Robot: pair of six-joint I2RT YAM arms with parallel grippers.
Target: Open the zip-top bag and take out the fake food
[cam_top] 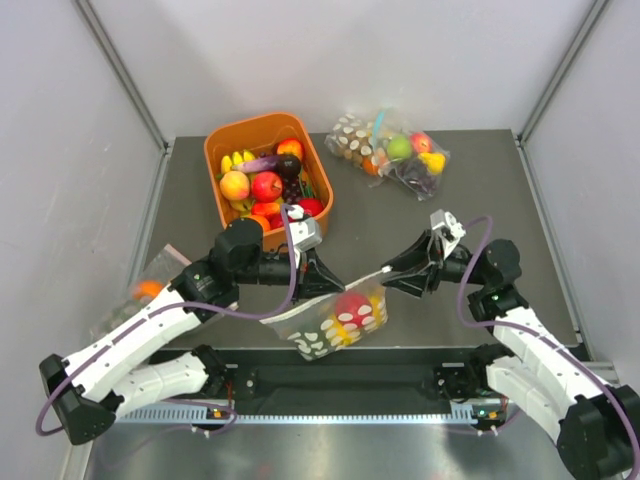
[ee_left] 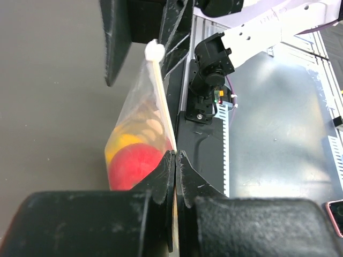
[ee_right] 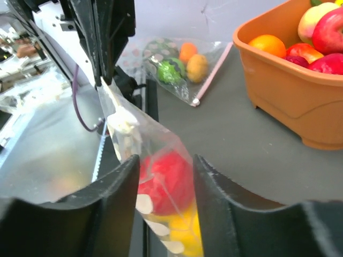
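The zip-top bag, clear with white dots, hangs from my left gripper above the table's near edge. Red and yellow fake food shows through it. My left gripper is shut on the bag's top edge near its middle; in the left wrist view the jaws pinch the plastic, with the red fruit just beyond them. My right gripper is at the bag's right end. In its own view the fingers stand open on either side of the bag, and the white zip slider lies ahead.
An orange basket full of toy fruit stands at the back left. A dotted bag with a green apple and grapes lies at the back. Another dotted bag with an orange fruit lies at the left edge, beside my left arm.
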